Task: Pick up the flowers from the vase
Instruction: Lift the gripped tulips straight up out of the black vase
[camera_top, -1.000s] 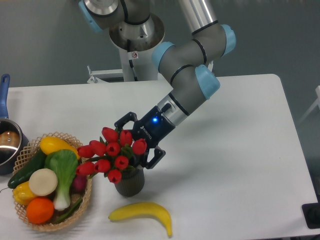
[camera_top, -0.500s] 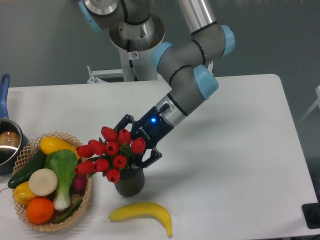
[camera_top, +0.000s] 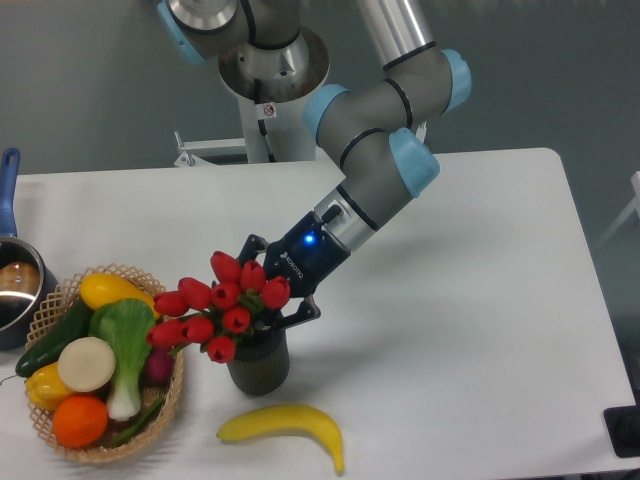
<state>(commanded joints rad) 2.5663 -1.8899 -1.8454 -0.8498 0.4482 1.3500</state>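
Banana first: a yellow curved banana (camera_top: 288, 426) lies on the white table (camera_top: 470, 330) close to the front edge, just in front of the short dark grey ribbed cylinder vase (camera_top: 259, 363) and apart from it. To the left, a round woven wicker basket (camera_top: 172, 405) sits near the front-left corner, heaped with an orange, a yellow pepper, a green cucumber, a white-and-green bok choy and a yellow squash; its right rim stands just beside the vase. The bunch of red tulip buds with green stems and leaves (camera_top: 215, 306) still stands in the vase mouth, leaning left so that its outer buds hang over the basket's rim. The black two-finger gripper (camera_top: 272, 292) reaches in from the right at a downward slant and sits at the right side of the bunch, above the vase rim — its fingers have drawn in narrow around the stems since a second ago, though the buds hide the contact itself. Right of the vase the tabletop runs bare to the right edge. At the far left edge, a blue-handled metal saucepan (camera_top: 14, 285) is partly cut off by the frame. Behind, the grey arm with light-blue joints (camera_top: 385, 150) rises out of the frame at the top.
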